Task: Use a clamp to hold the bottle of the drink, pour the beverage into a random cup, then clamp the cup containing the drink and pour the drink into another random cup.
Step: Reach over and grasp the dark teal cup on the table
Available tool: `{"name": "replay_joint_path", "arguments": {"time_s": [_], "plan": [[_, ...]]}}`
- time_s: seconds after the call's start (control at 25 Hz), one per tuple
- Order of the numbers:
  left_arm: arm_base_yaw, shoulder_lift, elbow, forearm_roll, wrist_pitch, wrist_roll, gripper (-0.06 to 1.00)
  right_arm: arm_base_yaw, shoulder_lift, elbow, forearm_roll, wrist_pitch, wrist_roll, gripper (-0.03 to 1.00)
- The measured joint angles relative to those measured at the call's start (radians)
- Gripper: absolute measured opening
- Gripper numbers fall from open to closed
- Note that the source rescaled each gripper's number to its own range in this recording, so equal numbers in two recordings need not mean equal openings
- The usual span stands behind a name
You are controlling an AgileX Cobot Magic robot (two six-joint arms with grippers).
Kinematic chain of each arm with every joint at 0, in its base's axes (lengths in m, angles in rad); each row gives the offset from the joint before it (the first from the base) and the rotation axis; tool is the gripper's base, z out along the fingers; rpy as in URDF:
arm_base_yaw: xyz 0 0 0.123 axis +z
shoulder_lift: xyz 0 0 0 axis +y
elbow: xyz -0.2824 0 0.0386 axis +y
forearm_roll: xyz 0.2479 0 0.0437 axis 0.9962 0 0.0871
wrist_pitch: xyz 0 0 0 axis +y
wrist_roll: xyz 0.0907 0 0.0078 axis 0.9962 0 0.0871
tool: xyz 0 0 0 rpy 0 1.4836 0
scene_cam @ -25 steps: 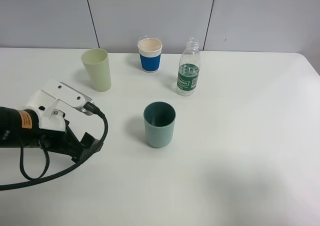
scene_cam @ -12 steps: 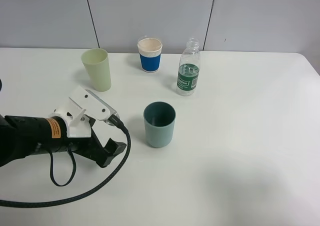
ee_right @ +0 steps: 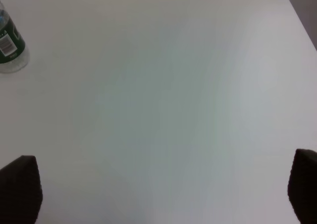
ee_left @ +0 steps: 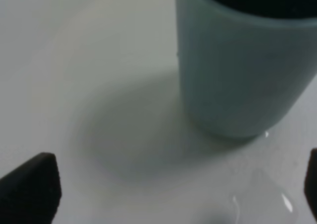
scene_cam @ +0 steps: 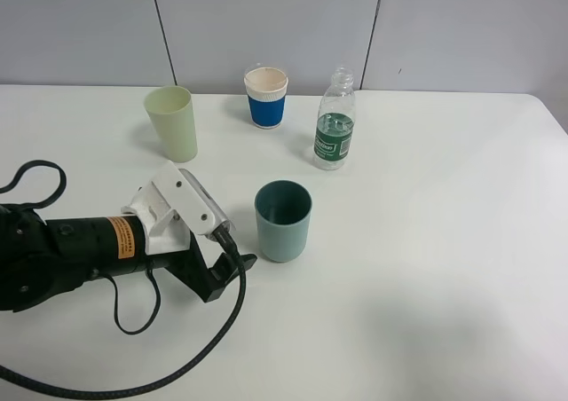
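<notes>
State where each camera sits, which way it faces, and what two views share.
Exterior high: mounted above the white table, looking down at the teal cylindrical plastic cup, the clear ribbed plastic bottle and the open left claw.
Left wrist: on the left arm, facing that cup closely; its fingertips show.
Right wrist: on the right arm, facing table and bottle; the open right claw shows.
Shared: cup, first two; bottle, first and third.

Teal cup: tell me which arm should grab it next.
Left, most likely. The left end effector, open, sits beside the teal cup, facing it. The right end effector, also open, faces bare table with only the bottle in sight.
</notes>
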State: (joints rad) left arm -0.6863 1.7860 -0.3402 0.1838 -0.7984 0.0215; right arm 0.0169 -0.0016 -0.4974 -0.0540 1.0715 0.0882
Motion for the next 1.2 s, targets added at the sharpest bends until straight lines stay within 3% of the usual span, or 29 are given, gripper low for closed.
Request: {"name": "replay_joint_path", "arguments": {"time_s": [0.24,0.4,0.96,1.2], "plan": [[-0.001,0.098,0.004,0.059,-0.191,-0.002,1.00,0.000,0.000,0.000,0.000,0.000,0.000,1.00],[-0.001,0.143,0.004,0.065,-0.251,-0.003,1.00,0.000,0.000,0.000,0.000,0.000,0.000,1.00],[-0.001,0.236,-0.096,0.070,-0.276,-0.004,1.00,0.000,0.000,0.000,0.000,0.000,0.000,1.00],[-0.001,0.260,-0.132,0.093,-0.276,-0.058,1.00,0.000,0.000,0.000,0.000,0.000,0.000,1.00]]}}
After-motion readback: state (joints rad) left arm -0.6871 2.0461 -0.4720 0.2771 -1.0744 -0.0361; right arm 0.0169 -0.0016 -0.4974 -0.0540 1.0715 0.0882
